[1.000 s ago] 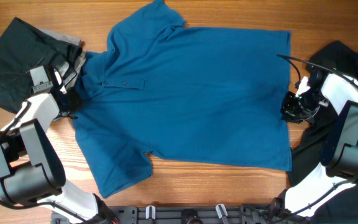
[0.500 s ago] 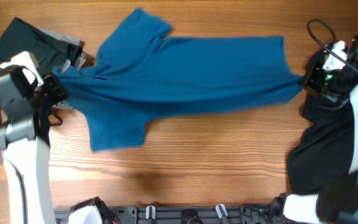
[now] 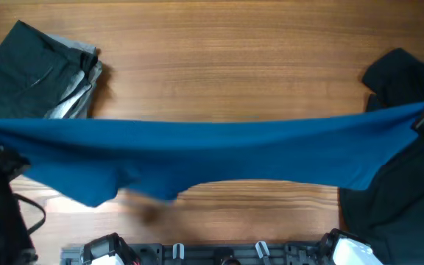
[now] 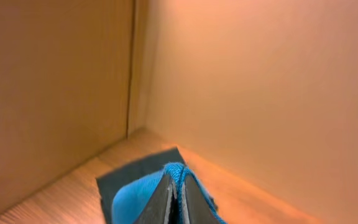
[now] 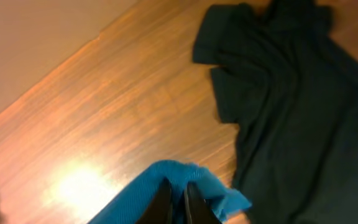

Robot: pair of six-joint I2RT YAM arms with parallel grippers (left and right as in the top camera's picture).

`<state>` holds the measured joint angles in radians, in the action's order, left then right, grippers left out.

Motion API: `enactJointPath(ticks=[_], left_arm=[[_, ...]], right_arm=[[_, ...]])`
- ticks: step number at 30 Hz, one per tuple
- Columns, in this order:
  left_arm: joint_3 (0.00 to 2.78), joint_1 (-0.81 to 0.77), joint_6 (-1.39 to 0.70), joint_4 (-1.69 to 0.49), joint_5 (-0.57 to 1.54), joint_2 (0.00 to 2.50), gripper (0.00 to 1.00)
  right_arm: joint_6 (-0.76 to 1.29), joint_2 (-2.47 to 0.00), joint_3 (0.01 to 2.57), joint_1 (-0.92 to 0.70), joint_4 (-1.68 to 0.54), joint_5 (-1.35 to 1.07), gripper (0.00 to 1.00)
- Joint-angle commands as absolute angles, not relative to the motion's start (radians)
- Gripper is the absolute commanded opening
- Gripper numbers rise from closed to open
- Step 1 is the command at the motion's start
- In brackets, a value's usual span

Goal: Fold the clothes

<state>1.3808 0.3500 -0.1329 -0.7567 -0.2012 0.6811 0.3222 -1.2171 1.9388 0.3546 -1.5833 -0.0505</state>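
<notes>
One blue shirt (image 3: 212, 151) is hanging stretched in a long band from left to right above the wooden table (image 3: 227, 66), sagging most towards its left end. Two grippers are holding it: the left gripper (image 4: 176, 198) is pinching a blue fold tight, and the right gripper (image 5: 174, 198) is clamping another blue edge likewise. One folded pile of black and grey clothes (image 3: 43, 70) is lying far left, and one loose black garment (image 3: 396, 77) is lying right, running out of view. From overhead both grippers are hard to make out at the edges, and the shirt's collar is not showing
</notes>
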Motion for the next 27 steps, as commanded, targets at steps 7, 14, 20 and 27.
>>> enactJointPath(ticks=[7, 14, 20, 27], left_arm=[[1.41, 0.355, -0.138, -0.777, 0.12, 0.934, 0.04], [1.41, 0.148, -0.055, -0.589, 0.234, 1.508, 0.06], [1.41, 0.062, -0.101, -0.173, 0.231, 1.975, 0.4], [1.413, 0.068, -0.197, -0.166, 0.296, 2.014, 0.73]], right_arm=[[0.264, -1.428, 1.975, 0.361, -1.517, -0.06, 0.06], [0.17, -1.835, 1.975, 0.31, -1.274, -0.25, 0.09], [0.157, -2.181, 1.975, 0.253, -0.965, -0.268, 0.59], [0.159, -2.229, 1.976, 0.318, -0.878, -0.292, 0.78]])
